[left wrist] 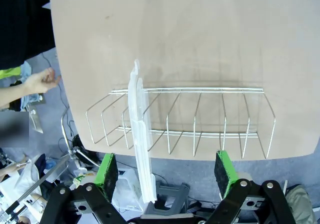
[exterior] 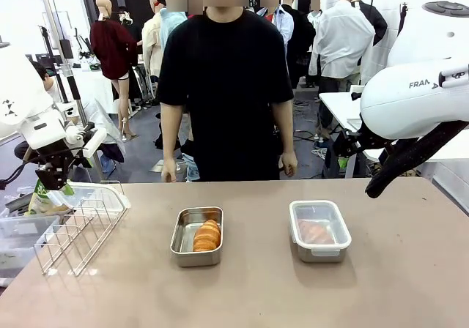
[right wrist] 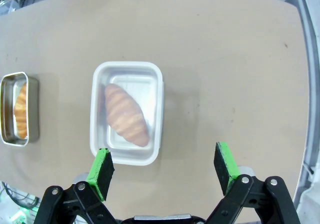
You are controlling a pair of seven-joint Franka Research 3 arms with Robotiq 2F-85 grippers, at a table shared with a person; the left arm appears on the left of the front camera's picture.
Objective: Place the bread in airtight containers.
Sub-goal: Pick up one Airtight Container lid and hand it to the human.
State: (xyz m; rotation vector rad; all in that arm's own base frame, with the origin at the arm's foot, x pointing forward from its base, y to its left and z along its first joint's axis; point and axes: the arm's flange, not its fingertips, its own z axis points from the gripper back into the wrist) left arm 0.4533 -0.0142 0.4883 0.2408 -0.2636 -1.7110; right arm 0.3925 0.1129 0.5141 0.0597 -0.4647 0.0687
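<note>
Beige table [exterior: 396, 284]: open tin [exterior: 184, 234] centre, lidded tin [exterior: 319, 252] right, wire rack [exterior: 76, 230] left edge.

Raised left arm [exterior: 33, 116], left pincer [left wrist: 165, 168] spread wide, raised right arm [exterior: 414, 97], right pincer [right wrist: 162, 168] spread wide, both empty

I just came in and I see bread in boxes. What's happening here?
A robot is boxing up bread. One croissant lies in an open steel tin; a second croissant sits in a lidded tin. The right hand hovers open near the lidded tin. The left hand, open, hovers by a wire rack holding a spare lid. A person stands opposite, touching nothing.
</note>
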